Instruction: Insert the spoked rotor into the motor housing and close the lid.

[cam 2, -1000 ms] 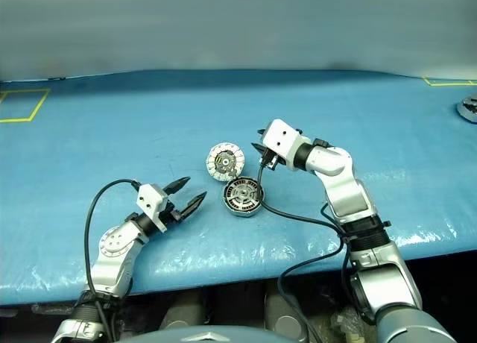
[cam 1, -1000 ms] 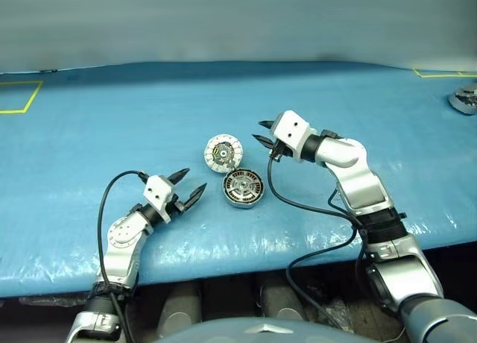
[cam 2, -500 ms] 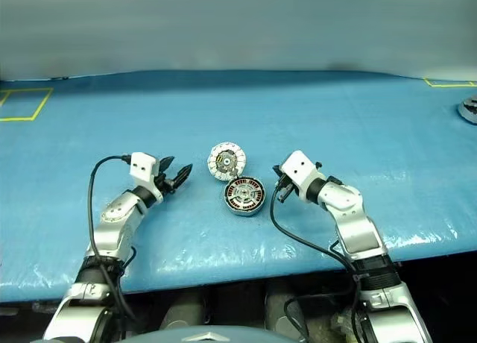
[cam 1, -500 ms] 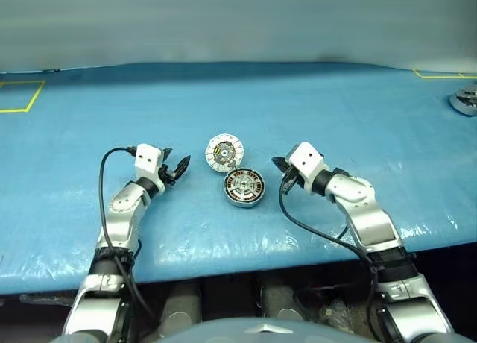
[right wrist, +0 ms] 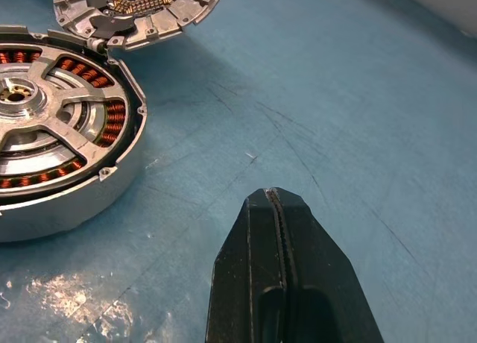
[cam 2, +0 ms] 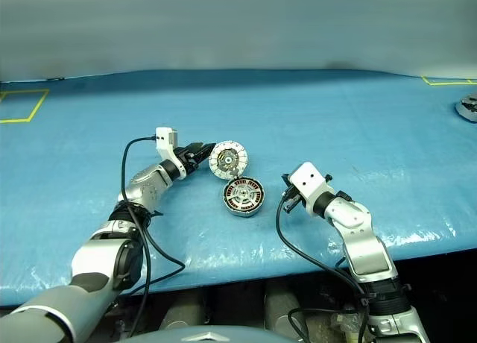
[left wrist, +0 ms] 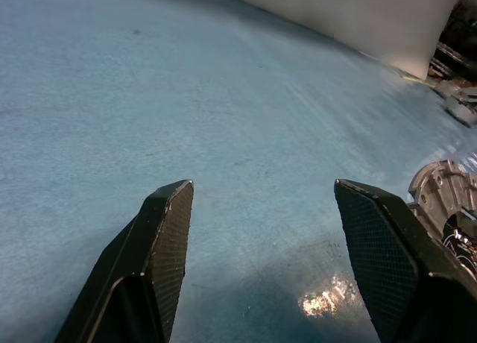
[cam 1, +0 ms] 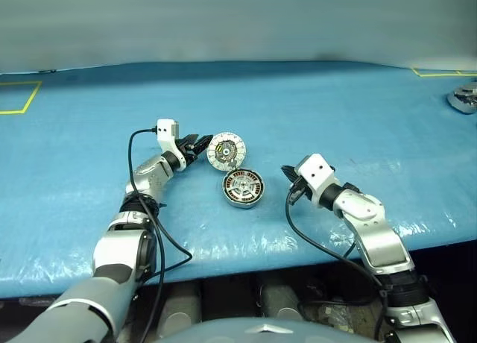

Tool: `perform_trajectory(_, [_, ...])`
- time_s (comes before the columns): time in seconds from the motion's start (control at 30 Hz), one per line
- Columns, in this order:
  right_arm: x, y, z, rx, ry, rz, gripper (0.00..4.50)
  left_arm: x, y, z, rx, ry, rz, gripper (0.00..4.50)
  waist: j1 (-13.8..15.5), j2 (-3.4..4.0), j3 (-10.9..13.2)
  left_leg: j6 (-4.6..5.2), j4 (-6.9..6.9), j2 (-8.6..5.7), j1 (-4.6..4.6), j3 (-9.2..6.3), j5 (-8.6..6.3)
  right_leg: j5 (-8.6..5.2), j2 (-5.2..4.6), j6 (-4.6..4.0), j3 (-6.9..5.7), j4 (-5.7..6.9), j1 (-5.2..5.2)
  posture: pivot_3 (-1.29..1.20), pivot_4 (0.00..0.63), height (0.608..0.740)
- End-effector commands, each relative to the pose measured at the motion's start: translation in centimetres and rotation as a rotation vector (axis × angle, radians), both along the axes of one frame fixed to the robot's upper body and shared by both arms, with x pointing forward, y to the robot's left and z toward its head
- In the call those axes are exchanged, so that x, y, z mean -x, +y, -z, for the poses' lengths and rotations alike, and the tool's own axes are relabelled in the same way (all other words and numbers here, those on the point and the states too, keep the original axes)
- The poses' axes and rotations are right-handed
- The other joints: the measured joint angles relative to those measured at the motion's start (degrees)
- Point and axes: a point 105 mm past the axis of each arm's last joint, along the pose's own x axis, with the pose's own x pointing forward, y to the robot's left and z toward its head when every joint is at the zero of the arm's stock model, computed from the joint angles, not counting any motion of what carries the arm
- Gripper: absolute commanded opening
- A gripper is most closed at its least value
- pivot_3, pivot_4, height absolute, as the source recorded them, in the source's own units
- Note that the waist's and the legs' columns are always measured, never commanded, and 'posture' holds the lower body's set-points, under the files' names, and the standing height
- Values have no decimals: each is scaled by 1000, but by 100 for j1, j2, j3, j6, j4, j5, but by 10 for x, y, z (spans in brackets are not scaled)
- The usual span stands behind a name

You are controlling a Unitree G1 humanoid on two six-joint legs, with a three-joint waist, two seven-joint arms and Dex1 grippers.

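Note:
The motor housing (cam 1: 243, 188) lies flat on the blue table, copper windings showing around its inside. The spoked rotor (right wrist: 30, 108) sits in it, silver spokes and hub facing up. The lid (cam 1: 225, 150) is tilted just behind the housing, its near edge at the housing's far rim. My left gripper (cam 1: 201, 143) is open and level, its fingertips right beside the lid's left edge; in the left wrist view the lid (left wrist: 441, 195) sits just outside one finger (left wrist: 376, 238). My right gripper (cam 1: 287, 175) is shut and empty, a short way right of the housing.
Yellow tape marks lie at the far left (cam 1: 19, 97) and far right (cam 1: 440, 73) of the table. A metal part (cam 1: 466, 101) lies at the right edge. A black cable (cam 1: 317, 238) hangs from my right wrist over the table's front edge.
My left arm has reached forward and rolled, bringing its open fingers up beside the lid. My right gripper has pulled back and down from the housing, and its fingers have shut.

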Motion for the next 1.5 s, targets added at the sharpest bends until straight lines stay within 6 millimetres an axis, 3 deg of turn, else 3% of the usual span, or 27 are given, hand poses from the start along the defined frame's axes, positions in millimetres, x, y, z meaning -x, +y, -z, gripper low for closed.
perform_trajectory(0.03, [1,-4,-17,-3,-62,9,10,-3,-1,-11,84,-5,20,3215,1,-1,0,0,0,0,-1,-1,0,0,0,0,0,0,0,0,150,740])
perform_trajectory(0.37, [-1,-5,-16,21,-61,14,10,9,-10,-29,322,-46,140,3215,2,-1,1,0,3,0,-1,-4,0,0,0,0,-2,1,0,0,150,740])
perform_trajectory(0.73, [-5,-9,-18,30,-77,25,10,29,-42,-38,309,-71,358,3215,1,-1,1,0,4,0,-1,-4,0,0,0,0,-1,2,0,0,150,740])
perform_trajectory(1.13, [-9,-25,-26,31,-132,126,10,55,-75,-28,199,-38,583,3215,0,-1,1,0,5,0,-1,-4,0,0,0,-1,0,3,1,0,150,740])
perform_trajectory(1.33, [-10,-30,-28,29,-144,156,10,62,-77,-20,143,-20,626,3215,-1,-1,0,0,6,0,0,-3,0,0,0,-1,1,3,1,0,150,740])
perform_trajectory(1.5, [-14,-32,-36,9,-198,191,10,75,-68,6,30,37,652,3215,-3,1,-1,0,5,0,1,-3,0,-1,1,-2,1,4,1,0,150,740])
